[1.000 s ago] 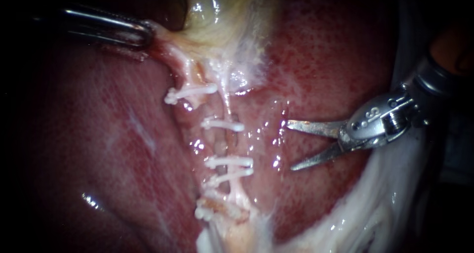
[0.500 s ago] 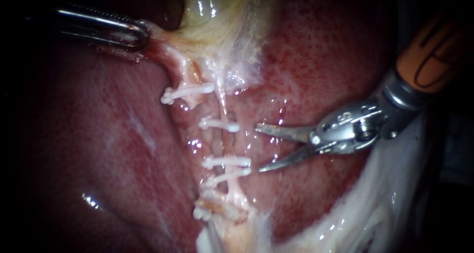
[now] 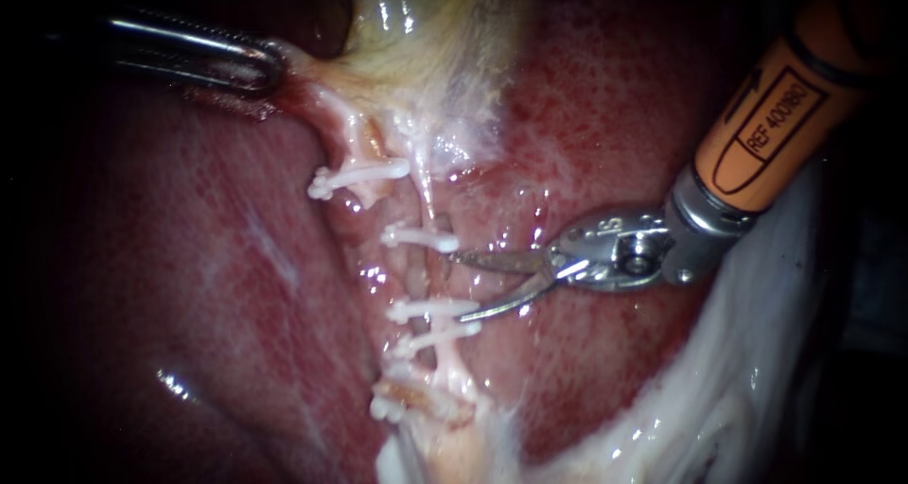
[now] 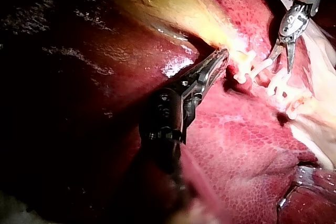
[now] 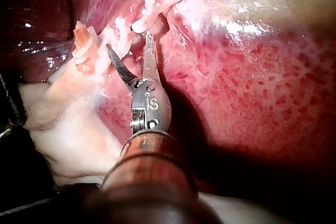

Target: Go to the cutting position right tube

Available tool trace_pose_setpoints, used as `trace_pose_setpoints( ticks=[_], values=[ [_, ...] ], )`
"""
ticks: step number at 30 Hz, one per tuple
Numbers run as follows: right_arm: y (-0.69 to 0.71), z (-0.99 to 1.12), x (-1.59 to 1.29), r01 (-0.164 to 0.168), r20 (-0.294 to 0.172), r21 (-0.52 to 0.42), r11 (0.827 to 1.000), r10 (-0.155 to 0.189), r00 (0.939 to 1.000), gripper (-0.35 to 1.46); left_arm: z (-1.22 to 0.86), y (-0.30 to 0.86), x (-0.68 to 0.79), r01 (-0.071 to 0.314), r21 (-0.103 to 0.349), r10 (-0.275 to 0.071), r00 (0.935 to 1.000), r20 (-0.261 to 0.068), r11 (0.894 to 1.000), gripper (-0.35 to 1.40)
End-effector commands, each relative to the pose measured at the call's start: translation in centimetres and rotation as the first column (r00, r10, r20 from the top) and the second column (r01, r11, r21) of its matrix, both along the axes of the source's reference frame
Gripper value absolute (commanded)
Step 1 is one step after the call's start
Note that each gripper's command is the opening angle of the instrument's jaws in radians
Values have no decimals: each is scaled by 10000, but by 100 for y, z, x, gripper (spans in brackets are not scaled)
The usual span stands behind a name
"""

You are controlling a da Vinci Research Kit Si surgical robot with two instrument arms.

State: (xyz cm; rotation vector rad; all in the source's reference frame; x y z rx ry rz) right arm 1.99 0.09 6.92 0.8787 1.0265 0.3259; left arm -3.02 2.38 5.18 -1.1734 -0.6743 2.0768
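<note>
The right tube (image 3: 438,274) runs down the middle of the liver bed and carries white clips: one above (image 3: 422,239), a pair below (image 3: 437,310). My right instrument (image 3: 461,285) comes in from the upper right with its blades open. Their tips lie at the tube's right edge, level with the bare stretch between those clips. The right wrist view shows the open blades (image 5: 131,48) just short of the clips (image 5: 122,29). My left instrument (image 3: 272,66) has its jaws shut on the pale tissue at the gallbladder (image 3: 426,30), holding it to the upper left; its jaws (image 4: 218,62) also show in its wrist view.
Red liver (image 3: 189,285) lies all around the tubes. The left tube carries a further clip (image 3: 361,174), and another clip (image 3: 397,404) sits low down. White fatty tissue (image 3: 719,399) hangs at the lower right, under the right instrument's shaft.
My right instrument has moved left across the liver, from well clear of the tube to its right edge. Its blades stay open but stand closer together. The left instrument holds still.
</note>
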Motion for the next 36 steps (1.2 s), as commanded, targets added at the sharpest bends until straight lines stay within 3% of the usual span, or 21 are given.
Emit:
trace_pose_setpoints(
  ticks=[1,6,10,20,26,36],
  values=[
    [1,0,4,-4,-142,108,9999,6,9999,138,-1,0,0,0,1,0,10000,1,10000,-35],
    [3,1,18,114,-975,755,9971,-40,9952,136,-1,0,0,0,1,0,10000,1,10000,-35],
    [4,3,29,252,-1347,942,9952,-124,9908,136,-1,0,0,0,1,0,10000,1,10000,-35],
    [3,0,54,654,-2567,1544,9858,-238,9662,131,-1,0,0,-1,2,1,10000,2,10000,-35],
    [2,-2,79,702,-2817,1733,9824,-189,9593,130,-1,0,0,-1,2,1,10000,2,10000,-35],
    [3,-3,101,611,-2929,1856,9807,-41,9561,128,-1,1,0,0,3,0,10000,2,10000,-35]
  ],
)
